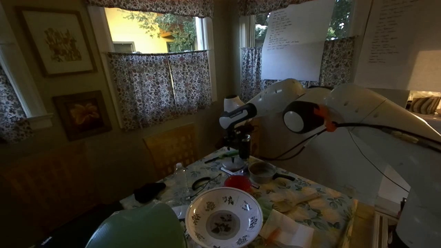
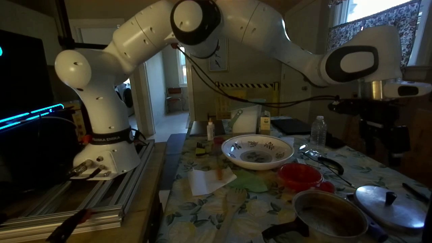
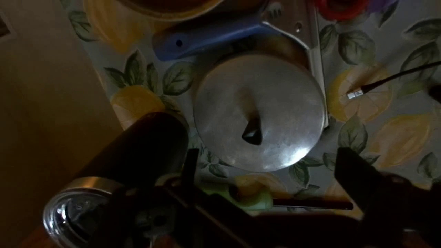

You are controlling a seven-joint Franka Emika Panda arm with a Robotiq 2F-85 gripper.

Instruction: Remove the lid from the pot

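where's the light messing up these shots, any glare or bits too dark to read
Wrist view: bright glare at the lower right of the lid, a dark smear (shadow or reflection) by its knob, the gripper nearly black; both exterior views: windows far brighter than the dim indoors; in an exterior view, the far-left chair sits in deep shadow.

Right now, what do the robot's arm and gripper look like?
The arm is white and rounded, with black trim at some joints; a dark band around its base reads FRANKA EMIKA. Black cables hang from it near an orange wrap. The gripper is black and angular, with two fingers.
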